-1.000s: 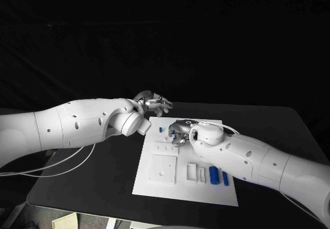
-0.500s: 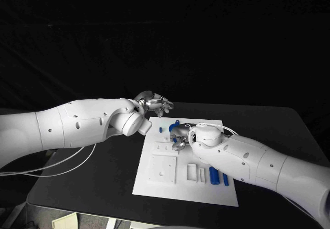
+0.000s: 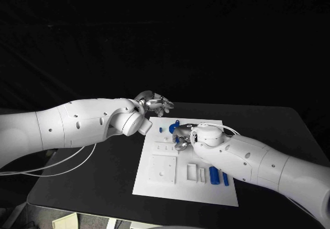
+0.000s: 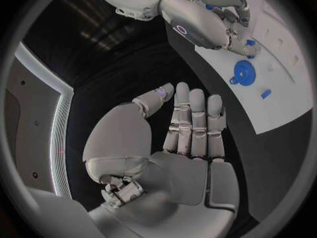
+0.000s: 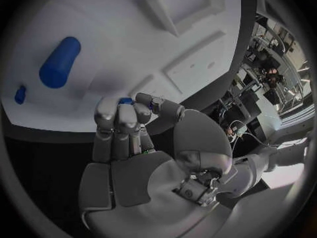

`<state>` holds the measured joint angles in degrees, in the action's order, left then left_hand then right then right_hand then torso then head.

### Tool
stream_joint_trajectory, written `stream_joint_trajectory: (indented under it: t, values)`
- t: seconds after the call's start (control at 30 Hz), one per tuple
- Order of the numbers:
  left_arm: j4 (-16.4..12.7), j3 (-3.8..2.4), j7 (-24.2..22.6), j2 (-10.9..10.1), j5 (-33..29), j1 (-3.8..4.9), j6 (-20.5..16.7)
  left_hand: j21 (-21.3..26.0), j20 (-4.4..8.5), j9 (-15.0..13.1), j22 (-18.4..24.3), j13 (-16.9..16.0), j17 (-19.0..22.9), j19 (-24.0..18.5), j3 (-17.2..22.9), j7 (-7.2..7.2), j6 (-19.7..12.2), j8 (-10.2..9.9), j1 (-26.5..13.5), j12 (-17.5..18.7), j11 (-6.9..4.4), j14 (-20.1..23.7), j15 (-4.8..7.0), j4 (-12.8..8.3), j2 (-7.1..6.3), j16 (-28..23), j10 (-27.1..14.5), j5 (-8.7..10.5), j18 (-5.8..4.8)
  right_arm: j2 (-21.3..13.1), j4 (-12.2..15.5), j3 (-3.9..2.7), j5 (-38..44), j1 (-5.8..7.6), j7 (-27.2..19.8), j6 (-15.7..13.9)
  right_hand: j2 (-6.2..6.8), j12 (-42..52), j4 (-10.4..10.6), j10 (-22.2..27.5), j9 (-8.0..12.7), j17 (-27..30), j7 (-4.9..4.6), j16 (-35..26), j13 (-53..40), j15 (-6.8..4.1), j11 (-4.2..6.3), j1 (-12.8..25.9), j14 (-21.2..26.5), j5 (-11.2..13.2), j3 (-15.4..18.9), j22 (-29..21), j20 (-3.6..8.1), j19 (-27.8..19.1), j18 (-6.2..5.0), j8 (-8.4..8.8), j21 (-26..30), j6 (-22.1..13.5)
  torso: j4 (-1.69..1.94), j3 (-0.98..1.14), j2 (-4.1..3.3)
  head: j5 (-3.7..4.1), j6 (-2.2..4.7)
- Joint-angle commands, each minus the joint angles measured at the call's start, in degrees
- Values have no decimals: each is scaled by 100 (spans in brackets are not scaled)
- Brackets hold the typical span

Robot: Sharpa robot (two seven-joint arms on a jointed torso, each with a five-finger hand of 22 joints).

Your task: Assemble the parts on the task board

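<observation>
Over the task board point(image 3: 159, 183), right hand point(image 5: 129, 143) fingers pinch a mostly hidden blue part point(image 5: 126, 101); left hand point(image 4: 178, 143) released

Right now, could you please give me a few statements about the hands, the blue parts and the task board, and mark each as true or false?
1. The right hand pinches a small blue part in its fingertips. True.
2. The left hand holds a blue part. False: its fingers are extended and it holds nothing.
3. A blue gear lies on the task board. True.
4. The left hand rests on the task board. False: it is raised off the board's far left corner.
5. Two long blue parts lie near the board's front right corner. True.
</observation>
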<state>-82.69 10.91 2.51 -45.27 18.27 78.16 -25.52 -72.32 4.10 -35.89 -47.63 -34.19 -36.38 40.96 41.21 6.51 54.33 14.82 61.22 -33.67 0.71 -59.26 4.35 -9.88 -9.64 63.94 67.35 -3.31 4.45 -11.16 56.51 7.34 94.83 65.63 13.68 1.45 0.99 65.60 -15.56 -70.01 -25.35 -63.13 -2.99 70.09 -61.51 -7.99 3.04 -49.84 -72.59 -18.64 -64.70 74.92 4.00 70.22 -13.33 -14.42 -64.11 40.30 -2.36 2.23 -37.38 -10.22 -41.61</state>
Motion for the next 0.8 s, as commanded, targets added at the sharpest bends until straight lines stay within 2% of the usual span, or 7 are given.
stream_joint_trajectory:
  t: [0.03, 0.6, 0.8]
  values:
    - [-4, -4, -65, 6, 15, 15, 60, 27, 583, 7, 6, 1, -8, -25, -19, 44, 14, 22, 32, 18, 7, 19, 8, 29, -38, -23, -9, 11, -54, -22, 11, 9, 109, -12, 124, 142, -19, -18, -7, -5, 1, 7, -74, 31, -8, -3, -55, 20, -1, -32, -2, 32, 26, 15, -168, -40, -28, -1, 1, 0, -2, 6, 3]
    - [-11, -3, -51, -42, 15, 14, 72, 26, 582, 10, 8, -1, -11, -26, -22, 44, 12, 24, 31, 24, 7, 18, 7, 36, -38, -27, -7, 12, -54, -320, 321, 9, 75, 1, 349, 352, 8, -18, -7, -37, -21, 15, -166, 38, -10, 60, -140, 28, -20, -160, 24, 21, 24, 32, -168, -101, -31, 29, -8, -2, 3, 29, 0]
    - [-9, -3, -49, -57, 15, 14, 72, 26, 582, 11, 8, -1, -12, -26, -22, 44, 11, 25, 33, 25, 7, 18, 7, 36, -39, -28, -7, 12, -53, -377, 342, 8, 62, 12, 451, 327, 10, -18, -1, -44, -26, 17, -189, 38, -9, 75, -160, 34, -24, -176, 35, 18, 21, 35, -168, -117, -31, 46, -13, 2, 3, 39, 14]
